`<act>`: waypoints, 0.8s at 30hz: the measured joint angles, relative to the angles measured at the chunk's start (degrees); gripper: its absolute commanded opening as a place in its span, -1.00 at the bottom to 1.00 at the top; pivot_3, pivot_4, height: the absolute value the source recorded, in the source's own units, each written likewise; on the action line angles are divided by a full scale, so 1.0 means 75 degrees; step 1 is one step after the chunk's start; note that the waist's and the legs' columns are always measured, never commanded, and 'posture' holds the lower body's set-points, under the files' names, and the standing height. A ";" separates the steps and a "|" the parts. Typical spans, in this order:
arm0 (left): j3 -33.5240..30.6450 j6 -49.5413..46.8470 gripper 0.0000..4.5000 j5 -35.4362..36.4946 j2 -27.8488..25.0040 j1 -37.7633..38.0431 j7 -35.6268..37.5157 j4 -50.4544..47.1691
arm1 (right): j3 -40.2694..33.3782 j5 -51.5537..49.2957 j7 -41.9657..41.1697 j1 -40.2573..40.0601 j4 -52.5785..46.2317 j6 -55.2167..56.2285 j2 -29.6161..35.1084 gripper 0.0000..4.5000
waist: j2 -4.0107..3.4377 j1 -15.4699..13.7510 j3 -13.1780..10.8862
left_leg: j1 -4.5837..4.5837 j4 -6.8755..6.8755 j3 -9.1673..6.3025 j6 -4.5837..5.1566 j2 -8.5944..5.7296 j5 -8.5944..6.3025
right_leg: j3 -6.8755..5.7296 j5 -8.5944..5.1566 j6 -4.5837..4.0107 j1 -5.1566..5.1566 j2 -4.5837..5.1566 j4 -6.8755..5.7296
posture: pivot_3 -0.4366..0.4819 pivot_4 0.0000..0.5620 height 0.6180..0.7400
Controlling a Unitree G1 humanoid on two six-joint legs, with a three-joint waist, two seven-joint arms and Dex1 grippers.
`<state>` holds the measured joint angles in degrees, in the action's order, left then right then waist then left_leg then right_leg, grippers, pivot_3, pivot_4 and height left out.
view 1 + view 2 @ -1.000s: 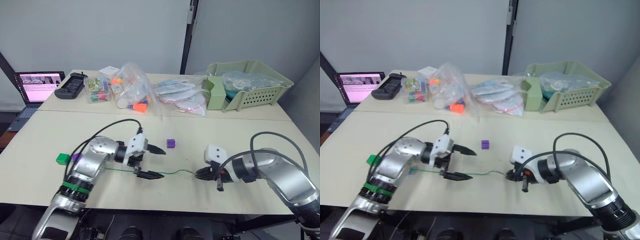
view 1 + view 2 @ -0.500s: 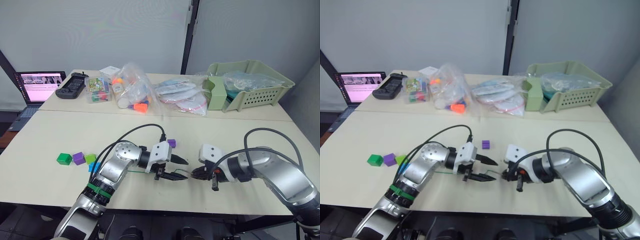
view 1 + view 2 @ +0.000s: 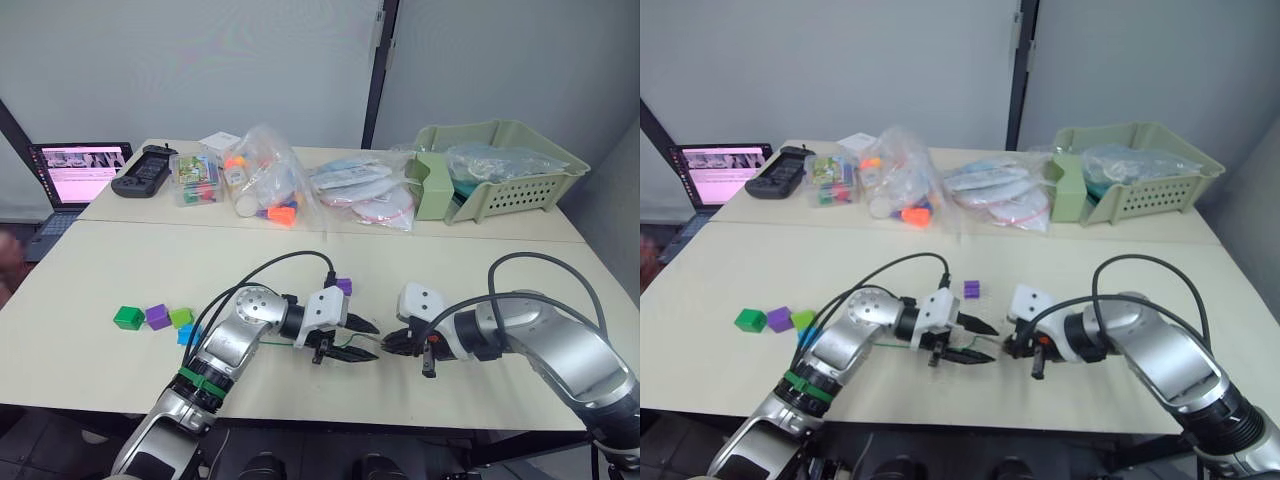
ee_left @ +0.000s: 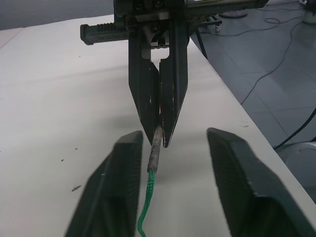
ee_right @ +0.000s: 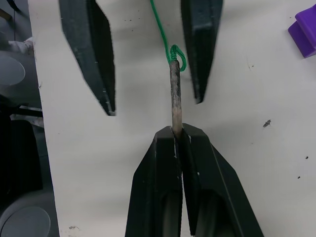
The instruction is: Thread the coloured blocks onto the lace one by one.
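The lace (image 3: 350, 349) is a thin green cord lying on the table, ending in a stiff grey tip (image 5: 174, 96). My right gripper (image 3: 389, 345) is shut on the far end of that tip. Facing it, my left gripper (image 3: 366, 342) is open, with one finger (image 4: 116, 190) on each side of the grey tip and not touching it. One purple block (image 3: 343, 287) lies just behind the left gripper. A dark green block (image 3: 126, 318), a purple block (image 3: 157, 317), a lime green block (image 3: 181, 317) and a blue block (image 3: 187, 335) sit together at the left.
At the back stand a laptop (image 3: 75, 175), a black controller (image 3: 140, 170), clear bags of toys (image 3: 262, 185) and a green basket (image 3: 495, 165). The grippers work close to the table's front edge (image 3: 330, 412).
My left gripper has moved right along the lace to meet the right gripper, and its fingers have narrowed around the grey tip. The right gripper stays shut on the tip.
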<state>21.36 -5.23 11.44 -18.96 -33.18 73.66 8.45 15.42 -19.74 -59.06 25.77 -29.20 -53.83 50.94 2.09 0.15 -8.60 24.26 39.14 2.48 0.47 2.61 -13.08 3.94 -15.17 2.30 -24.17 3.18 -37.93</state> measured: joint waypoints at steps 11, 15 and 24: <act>-0.0033 0.0000 -0.98 0.0003 0.0002 -0.0004 -0.0003 0.0039 | 0.0003 -0.0246 0.0062 0.0000 -0.0066 -0.0116 0.0027 -1.00 | 0.0000 -0.0001 0.0000 | 0.0000 0.0000 -0.0002 0.0000 0.0000 0.0000 | -0.0001 0.0000 0.0000 0.0001 0.0000 0.0002 | -0.05 -0.47 0.88; -0.0033 0.0000 -0.98 0.0003 0.0026 -0.0009 -0.0004 0.0078 | 0.0002 -0.0253 0.0071 0.0000 -0.0067 -0.0170 0.0027 -1.00 | 0.0000 0.0000 0.0000 | 0.0001 0.0000 -0.0002 0.0000 -0.0001 0.0000 | -0.0001 0.0000 0.0000 0.0001 0.0000 0.0002 | -0.05 -0.47 0.88; -0.0044 -0.0122 -0.16 0.0028 0.0008 -0.0010 0.0074 0.0079 | -0.0006 -0.0261 0.0113 0.0002 -0.0085 -0.0191 0.0032 -1.00 | 0.0000 0.0001 0.0000 | 0.0001 0.0000 -0.0002 0.0000 0.0000 0.0000 | 0.0000 0.0000 0.0000 0.0001 0.0000 0.0004 | -0.05 -0.47 0.88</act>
<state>21.03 -6.14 11.65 -18.91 -33.25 74.21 9.05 15.38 -21.70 -58.21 25.79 -29.83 -55.26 51.18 2.09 0.15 -8.60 24.26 39.14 2.46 0.47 2.60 -13.08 3.94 -15.17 2.31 -24.16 3.18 -37.90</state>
